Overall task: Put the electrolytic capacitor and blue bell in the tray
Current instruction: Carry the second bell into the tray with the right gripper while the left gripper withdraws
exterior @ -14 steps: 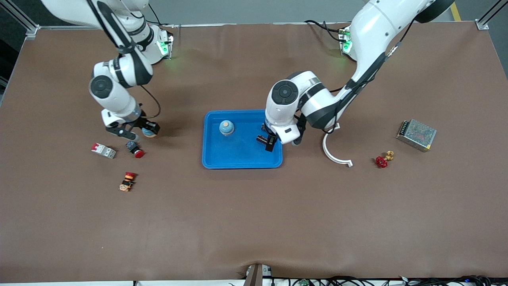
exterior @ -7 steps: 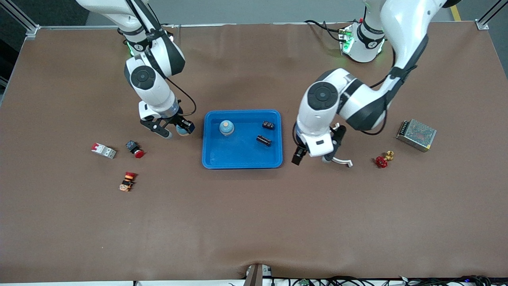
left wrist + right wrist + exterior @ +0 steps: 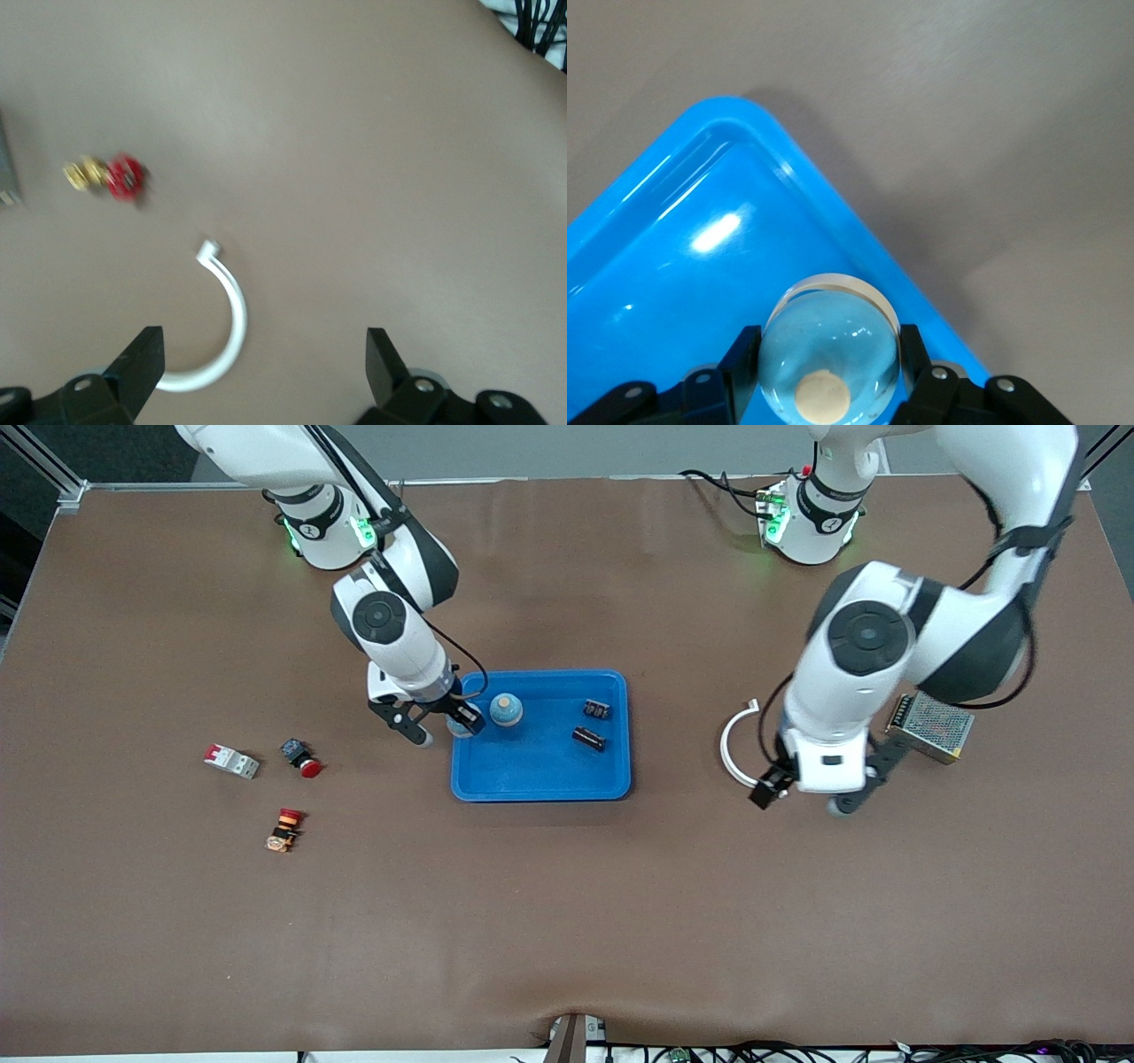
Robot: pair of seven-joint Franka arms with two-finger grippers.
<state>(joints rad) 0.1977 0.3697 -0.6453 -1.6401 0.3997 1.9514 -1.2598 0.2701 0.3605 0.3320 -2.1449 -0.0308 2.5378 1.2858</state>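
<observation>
The bright-blue tray point(image 3: 540, 779) lies mid-table. One blue bell point(image 3: 506, 709) stands in it, near two black electrolytic capacitors point(image 3: 597, 709) point(image 3: 589, 738). My right gripper point(image 3: 450, 731) is shut on a second blue bell point(image 3: 462, 726) and holds it over the tray's rim at the right arm's end. In the right wrist view this bell point(image 3: 833, 341) fills the gap of the right gripper point(image 3: 828, 359) above the tray's corner point(image 3: 700, 177). My left gripper point(image 3: 802, 795) hangs open and empty over bare table, as the left wrist view shows point(image 3: 264, 367).
A white curved piece point(image 3: 733, 751) point(image 3: 226, 332) lies by the left gripper, with a red and brass valve point(image 3: 115, 175) close by. A metal mesh box point(image 3: 930, 726) sits toward the left arm's end. A red-white breaker point(image 3: 231, 761) and two red buttons point(image 3: 301, 757) point(image 3: 284, 830) lie toward the right arm's end.
The right arm carried its bell from beside the buttons to the tray's rim. The left arm left a capacitor in the tray and swung away past the white curved piece.
</observation>
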